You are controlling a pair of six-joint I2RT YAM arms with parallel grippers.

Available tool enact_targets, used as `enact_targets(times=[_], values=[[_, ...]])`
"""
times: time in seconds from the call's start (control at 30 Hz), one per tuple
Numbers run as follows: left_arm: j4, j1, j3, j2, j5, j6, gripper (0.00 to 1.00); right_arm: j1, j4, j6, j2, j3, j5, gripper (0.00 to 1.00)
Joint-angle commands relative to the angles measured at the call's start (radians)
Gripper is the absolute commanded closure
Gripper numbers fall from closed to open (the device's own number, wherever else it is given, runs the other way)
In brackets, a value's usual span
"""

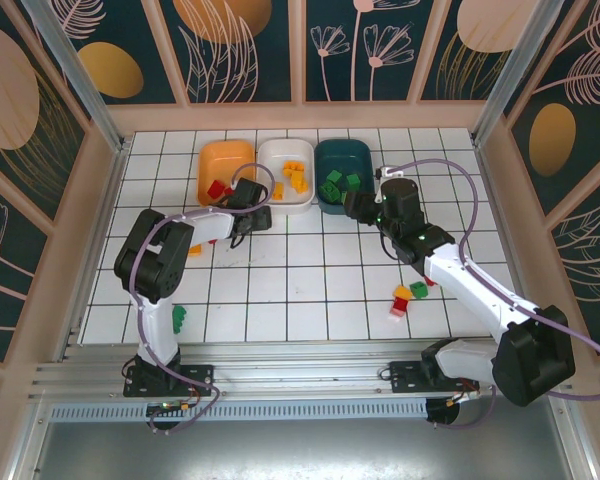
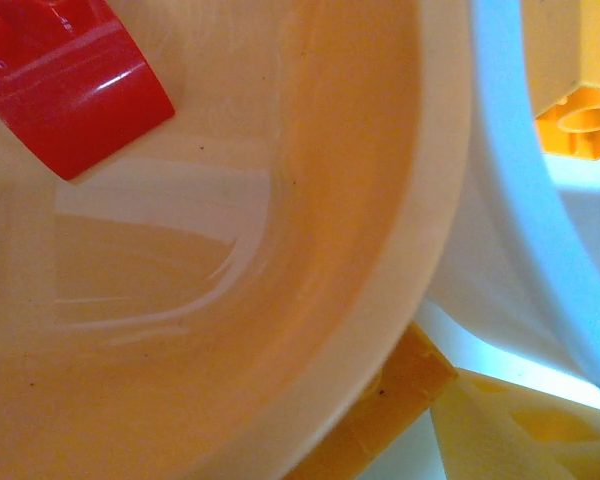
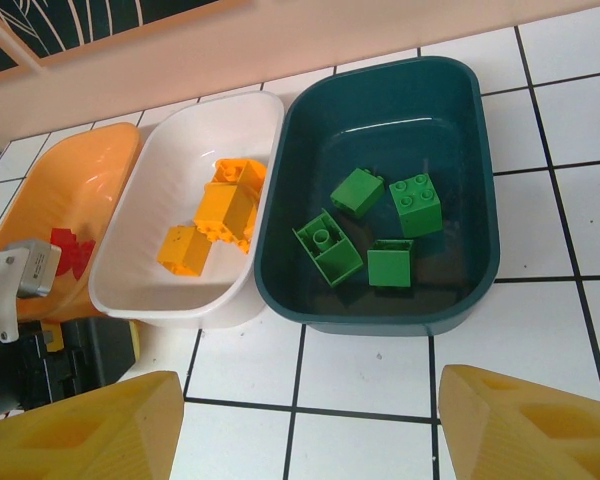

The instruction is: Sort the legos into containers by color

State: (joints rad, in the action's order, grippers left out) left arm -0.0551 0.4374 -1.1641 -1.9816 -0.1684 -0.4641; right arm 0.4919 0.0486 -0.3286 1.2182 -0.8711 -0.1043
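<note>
The right gripper [image 3: 300, 430] hovers at the near edge of the teal tray [image 3: 480, 270], its jaws spread wide and empty. Four green bricks [image 3: 415, 203] lie in that tray, yellow ones [image 3: 225, 205] in the white tray [image 3: 130, 260], and two red bricks [image 2: 70, 85] in the orange tray [image 2: 310, 300].

The left gripper [image 1: 250, 195] sits low in front of the orange tray's near right corner. Its jaws are spread.

Bricks remain on the worktop [image 1: 310, 320]: a mixed cluster [image 1: 410, 293] near the right arm, and a green one [image 1: 179, 317] and an orange one [image 1: 195, 249] by the left arm.

The right arm would probably do best to take one cluster brick at a time. The bricks sit close together, so the jaws should straddle a single brick squarely, or a neighbour may be nudged or lifted with it.
</note>
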Motion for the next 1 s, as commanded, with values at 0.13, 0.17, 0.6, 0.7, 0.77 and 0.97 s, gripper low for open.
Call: enact_targets(times=[0.13, 0.17, 0.6, 0.7, 0.77, 0.97], values=[[0.046, -0.008, 0.003, 0.001, 0.048, 0.016, 0.42, 0.007, -0.022, -0.023, 0.001, -0.002, -0.013, 0.31], [0.054, -0.006, 0.012, 0.01, 0.059, 0.013, 0.42, 0.008, -0.025, -0.023, 0.002, -0.001, -0.012, 0.31], [0.07, 0.03, 0.083, 0.081, 0.081, -0.008, 0.58, 0.014, -0.03, -0.024, 0.021, -0.006, -0.012, 0.31], [0.066, 0.042, 0.103, 0.096, 0.067, -0.016, 0.61, 0.016, -0.031, -0.024, 0.025, -0.005, -0.013, 0.31], [0.066, 0.047, 0.122, 0.111, 0.069, -0.028, 0.62, 0.016, -0.031, -0.023, 0.026, -0.006, -0.012, 0.31], [0.05, 0.084, 0.187, 0.225, 0.08, -0.048, 0.62, 0.016, -0.032, -0.018, 0.025, -0.006, -0.017, 0.31]])
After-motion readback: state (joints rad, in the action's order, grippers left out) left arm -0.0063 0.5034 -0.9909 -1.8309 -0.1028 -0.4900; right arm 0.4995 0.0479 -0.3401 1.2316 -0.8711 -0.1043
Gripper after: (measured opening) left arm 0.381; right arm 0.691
